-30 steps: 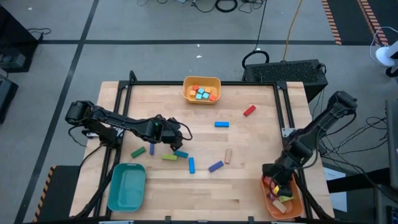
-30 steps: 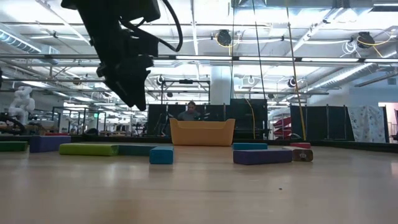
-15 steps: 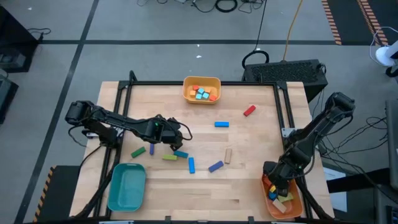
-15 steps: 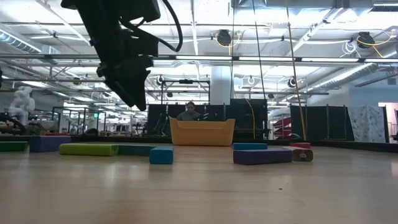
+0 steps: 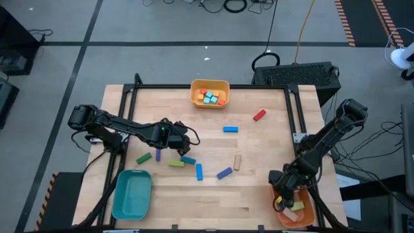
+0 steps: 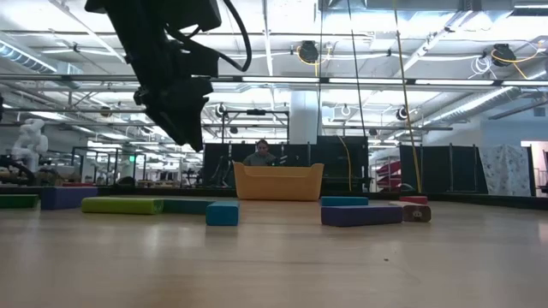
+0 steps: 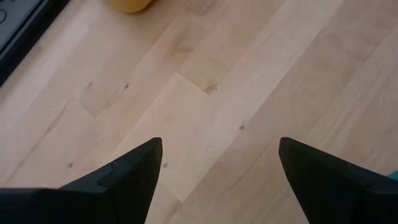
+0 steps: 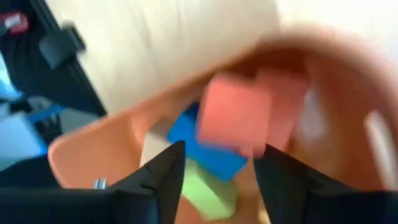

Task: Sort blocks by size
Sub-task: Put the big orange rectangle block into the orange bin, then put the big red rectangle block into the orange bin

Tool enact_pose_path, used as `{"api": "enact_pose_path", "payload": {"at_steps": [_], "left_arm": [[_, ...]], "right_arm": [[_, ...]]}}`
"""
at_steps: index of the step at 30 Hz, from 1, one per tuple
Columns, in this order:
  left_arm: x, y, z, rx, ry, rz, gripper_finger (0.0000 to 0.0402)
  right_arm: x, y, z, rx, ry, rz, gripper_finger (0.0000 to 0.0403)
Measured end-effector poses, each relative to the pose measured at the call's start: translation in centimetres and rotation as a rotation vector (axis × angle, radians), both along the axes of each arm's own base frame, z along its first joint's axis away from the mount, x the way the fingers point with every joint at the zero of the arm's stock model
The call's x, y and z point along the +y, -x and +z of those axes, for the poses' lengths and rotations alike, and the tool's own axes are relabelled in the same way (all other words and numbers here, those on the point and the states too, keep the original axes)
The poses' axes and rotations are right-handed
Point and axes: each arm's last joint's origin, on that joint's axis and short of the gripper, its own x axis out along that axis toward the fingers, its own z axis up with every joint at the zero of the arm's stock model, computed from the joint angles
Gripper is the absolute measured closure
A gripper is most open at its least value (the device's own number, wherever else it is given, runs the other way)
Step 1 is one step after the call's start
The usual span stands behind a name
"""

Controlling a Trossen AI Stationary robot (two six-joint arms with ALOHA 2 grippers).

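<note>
Loose blocks lie flat on the wooden table: red (image 5: 259, 115), blue (image 5: 230, 129), tan (image 5: 237, 161), purple (image 5: 224, 173), blue (image 5: 199, 171), teal (image 5: 188, 160) and green (image 5: 143, 157). My left gripper (image 5: 186, 140) hangs open above the left group, with bare wood between its fingers (image 7: 221, 149). My right gripper (image 5: 283, 191) points down into the orange tray (image 5: 304, 213) at the near right. Its fingers stand apart (image 8: 224, 155), with a blurred red block (image 8: 235, 117) at their tips. A blue block (image 8: 205, 146) and a green block (image 8: 208, 190) lie in the tray beneath. My right gripper has the red block's lower edge (image 8: 239, 149) between its fingertips, coming from above over the orange tray. A strip of blue shows between one finger (image 8: 174, 165) and the block. I cannot tell whether the other finger touches it.
A yellow tray (image 5: 223, 85) with small cubes stands at the far edge's middle. A teal tray (image 5: 132, 194) sits at the near left. A black frame runs around the tabletop. Bare wood lies in the near middle. In the low view a person sits in the room behind the table.
My right gripper has sunk toward the orange tray, shifted a little toward the table's left, and tipped steeper. My left gripper and the loose blocks have kept still.
</note>
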Motion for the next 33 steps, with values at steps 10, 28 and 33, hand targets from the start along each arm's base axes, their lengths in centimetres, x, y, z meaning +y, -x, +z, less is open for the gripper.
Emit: {"api": "enact_pose_path", "payload": {"at_steps": [10, 28, 33], "left_arm": [[0.0, 0.0, 0.0, 0.004, 0.0, -0.001, 0.0079], [0.7, 3.1, -0.4, 0.282, -0.032, 0.111, 0.0079], [1.5, 4.2, -0.3, 0.353, -0.04, 0.231, 0.0079]], "right_arm": [[-0.3, -0.3, 0.1, 0.077, -0.082, 0.003, 0.0197], [-3.2, 1.1, 4.3, -0.43, 0.081, 0.052, 0.0258], [-4.2, 0.8, 4.9, -0.638, 0.312, -0.01, 0.0266]]}}
